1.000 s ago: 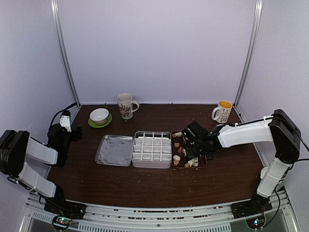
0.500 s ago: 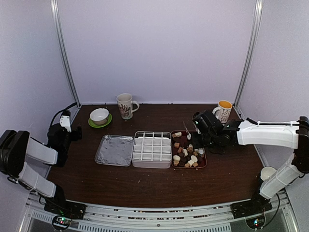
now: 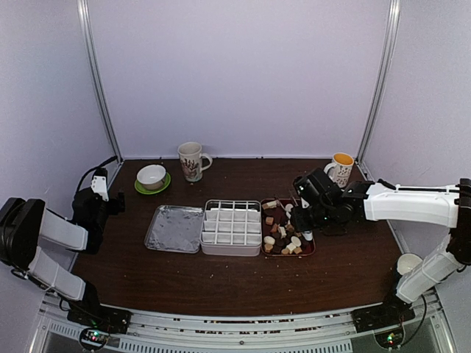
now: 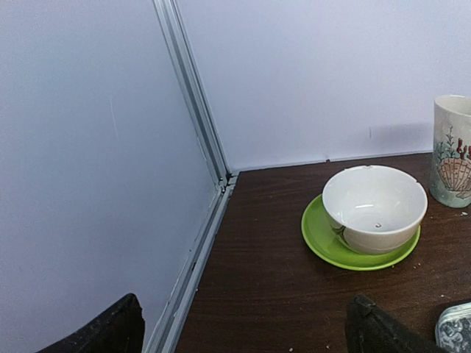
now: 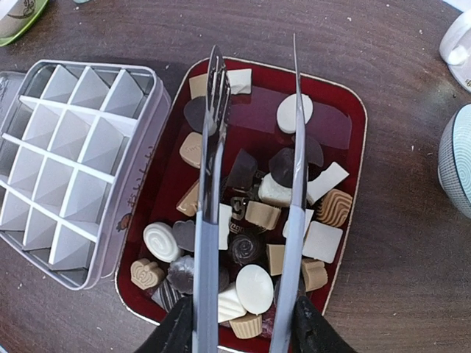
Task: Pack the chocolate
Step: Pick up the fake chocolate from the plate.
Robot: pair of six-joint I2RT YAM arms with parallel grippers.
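Right gripper [image 5: 241,332] — jaws clamped on the handle end of the metal tongs [image 5: 213,184]. The tongs' two blades stand apart over the chocolate [image 5: 257,288]. Chocolate: dark, tan and white pieces, heaped in the dark red tray [image 5: 257,121]. Divided tin [image 5: 136,202] sits just beside the tray's left edge. Left gripper [image 4: 243,334] — jaws wide apart, near the white bowl [image 4: 375,206] on its green saucer [image 4: 324,243].

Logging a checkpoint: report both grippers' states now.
Left gripper: open, holding nothing.
Right gripper: shut on the metal tongs, whose tips stand apart.
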